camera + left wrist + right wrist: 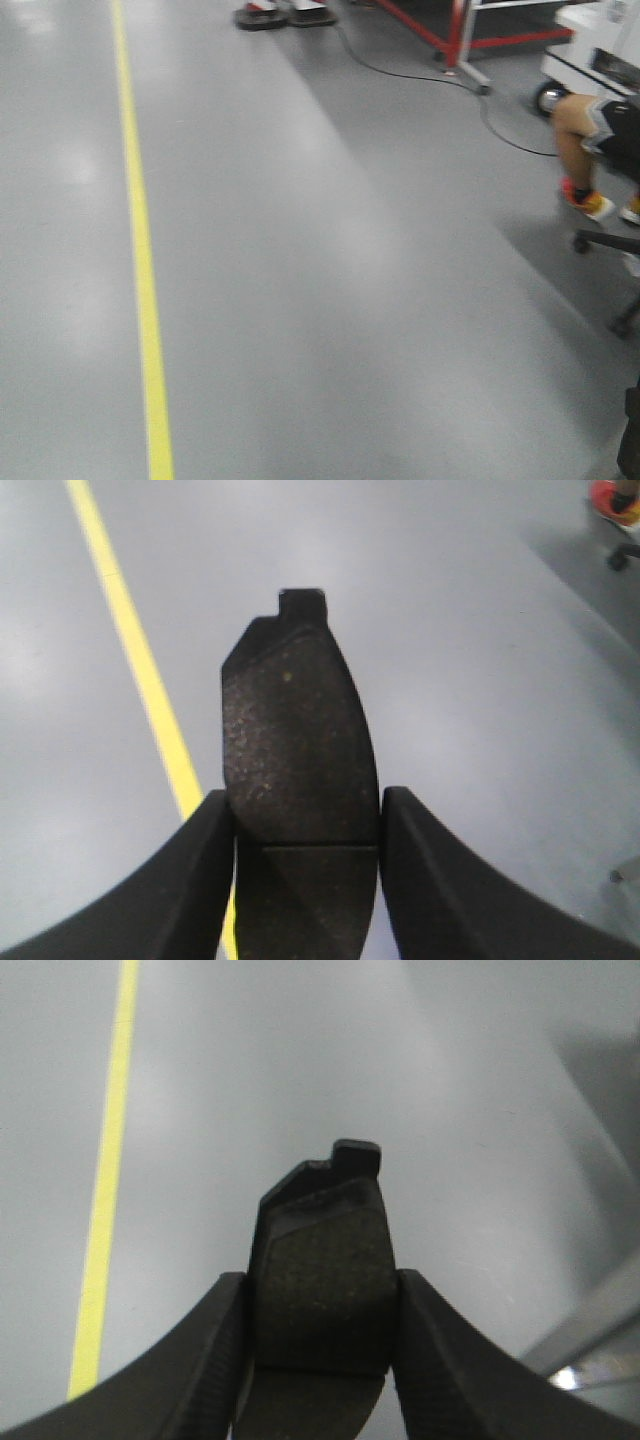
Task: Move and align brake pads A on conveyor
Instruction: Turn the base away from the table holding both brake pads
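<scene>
Looking out over the room, the front-facing view took in a smooth grey floor (pixel 330 300) crossed by a yellow line (pixel 140 250). A red frame (pixel 455 35) stood at the far side and a white cart (pixel 600 50) at the right edge. A person's bare leg (pixel 570 125) ended in an orange shoe (pixel 590 203) just beside a black chair base (pixel 605 240). In the left wrist view the same grey floor and yellow line lay well below, with an orange shape and a chair caster (pixel 622 555) in the upper right corner. The left gripper (pixel 305 800) was closed partway onto a brake pad (pixel 295 730), one black finger pressed against each long edge. The pad stood lengthwise between them with its small tab pointing away from the wrist and its groove level with the fingertips. In the right wrist view the floor and line filled the background, and a shiny metal edge (pixel 590 1335) cut across the lower right corner. The right gripper (pixel 320 1280) was likewise clamped on a second brake pad (pixel 320 1250), fingers touching both sides, tab end outward, held clear above the floor.
</scene>
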`<state>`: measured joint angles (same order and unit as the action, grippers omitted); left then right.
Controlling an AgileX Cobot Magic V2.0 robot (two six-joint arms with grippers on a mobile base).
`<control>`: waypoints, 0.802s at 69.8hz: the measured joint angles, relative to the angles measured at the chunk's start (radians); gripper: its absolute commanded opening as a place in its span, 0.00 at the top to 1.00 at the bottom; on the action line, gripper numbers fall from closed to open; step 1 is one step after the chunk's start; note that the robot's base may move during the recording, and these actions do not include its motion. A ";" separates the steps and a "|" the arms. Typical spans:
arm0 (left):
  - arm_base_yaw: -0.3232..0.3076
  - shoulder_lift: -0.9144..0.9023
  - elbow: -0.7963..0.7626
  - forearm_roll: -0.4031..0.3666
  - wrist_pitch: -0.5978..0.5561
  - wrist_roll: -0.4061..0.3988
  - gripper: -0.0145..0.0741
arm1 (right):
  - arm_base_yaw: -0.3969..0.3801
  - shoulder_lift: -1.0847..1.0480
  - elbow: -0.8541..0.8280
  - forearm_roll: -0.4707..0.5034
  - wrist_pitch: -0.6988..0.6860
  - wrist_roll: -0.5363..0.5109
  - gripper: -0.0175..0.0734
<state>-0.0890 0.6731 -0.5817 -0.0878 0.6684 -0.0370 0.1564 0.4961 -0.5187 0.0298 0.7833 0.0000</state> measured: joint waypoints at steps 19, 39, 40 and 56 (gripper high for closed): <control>0.000 -0.001 0.000 0.000 0.002 0.000 0.84 | 0.000 0.000 0.000 0.001 0.000 0.000 0.81; 0.000 -0.003 0.000 -0.001 0.008 0.000 0.84 | 0.000 0.000 0.000 0.001 0.000 0.000 0.81; 0.000 -0.003 0.000 -0.001 0.008 0.000 0.84 | 0.000 0.000 0.000 0.001 0.000 0.000 0.81; 0.000 -0.003 0.000 -0.001 0.008 0.000 0.84 | 0.000 0.000 0.000 0.001 0.001 0.000 0.81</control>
<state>-0.0890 0.6701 -0.5817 -0.0887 0.6761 -0.0370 0.1564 0.4961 -0.5187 0.0309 0.7840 0.0000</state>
